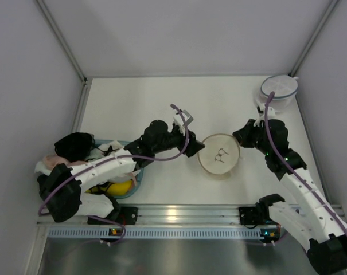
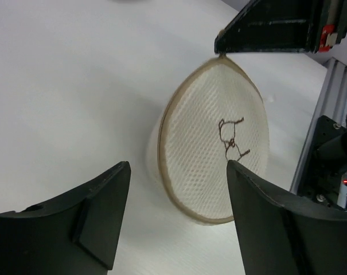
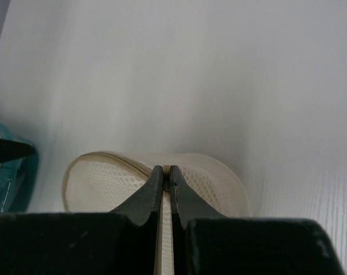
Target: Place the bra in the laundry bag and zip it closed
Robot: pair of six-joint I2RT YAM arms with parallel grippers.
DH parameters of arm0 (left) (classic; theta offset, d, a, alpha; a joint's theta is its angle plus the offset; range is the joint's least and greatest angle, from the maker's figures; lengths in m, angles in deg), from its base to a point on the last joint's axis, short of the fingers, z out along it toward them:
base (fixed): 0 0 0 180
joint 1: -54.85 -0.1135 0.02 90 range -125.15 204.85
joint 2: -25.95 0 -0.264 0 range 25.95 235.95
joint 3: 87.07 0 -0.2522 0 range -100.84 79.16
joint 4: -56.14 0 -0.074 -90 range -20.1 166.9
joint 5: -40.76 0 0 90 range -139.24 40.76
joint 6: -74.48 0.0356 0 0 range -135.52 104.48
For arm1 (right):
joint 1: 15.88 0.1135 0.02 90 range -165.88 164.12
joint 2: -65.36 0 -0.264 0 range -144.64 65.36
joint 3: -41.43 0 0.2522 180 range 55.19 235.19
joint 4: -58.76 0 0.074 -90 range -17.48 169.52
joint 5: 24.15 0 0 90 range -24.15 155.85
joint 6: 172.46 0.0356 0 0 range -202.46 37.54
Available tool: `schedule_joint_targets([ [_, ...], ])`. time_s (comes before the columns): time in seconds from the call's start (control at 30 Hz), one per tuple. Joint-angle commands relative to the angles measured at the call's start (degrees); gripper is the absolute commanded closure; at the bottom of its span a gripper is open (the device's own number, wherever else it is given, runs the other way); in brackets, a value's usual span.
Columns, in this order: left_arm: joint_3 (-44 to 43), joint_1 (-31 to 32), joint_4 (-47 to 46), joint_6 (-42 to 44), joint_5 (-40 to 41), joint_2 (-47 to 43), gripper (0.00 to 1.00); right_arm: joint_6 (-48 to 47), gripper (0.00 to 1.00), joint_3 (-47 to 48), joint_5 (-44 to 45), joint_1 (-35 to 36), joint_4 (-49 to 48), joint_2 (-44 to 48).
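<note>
Jaws of the right gripper (image 3: 166, 171) are pinching almost together on the tan zip rim of the round white mesh laundry bag (image 1: 219, 156), which is held up over mid-table. The left gripper (image 2: 178, 167) is gaping wide just beside it, holding nothing. The mustard-yellow fabric bra (image 1: 117, 188) is sitting in the teal basket (image 1: 137, 179) at the left.

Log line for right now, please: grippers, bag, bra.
left gripper open, facing laundry bag | right gripper shut on laundry bag rim | bra in teal basket, not bagged
</note>
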Motion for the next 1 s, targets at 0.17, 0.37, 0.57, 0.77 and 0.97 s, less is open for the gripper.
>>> schedule_joint_targets([
  [0.17, -25.6, -0.4, 17.8, 20.0, -4.7, 7.6, 0.21, -3.7, 1.0, 1.1, -3.1, -0.1, -5.9, -0.9],
  [0.37, -35.5, -0.4, 22.4, 26.1, -15.3, 21.2, 0.2, -7.2, 1.0, 0.7, -7.0, 0.0, -7.7, 0.6],
  [0.57, -43.0, -0.4, 28.7, 27.1, -23.7, 28.2, 0.22, -8.7, 1.0, 4.7, -3.2, 0.0, -3.5, -1.2],
  [0.77, -43.5, -0.3, 28.4, 24.3, -25.1, 30.9, 0.43, -7.6, 1.0, 5.6, -3.1, 0.0, -4.1, -2.4],
  [0.97, -31.5, -0.3, 17.8, 18.6, -15.8, 24.4, 1.0, -7.1, 1.0, 6.3, 5.1, 0.0, -0.7, -2.5],
])
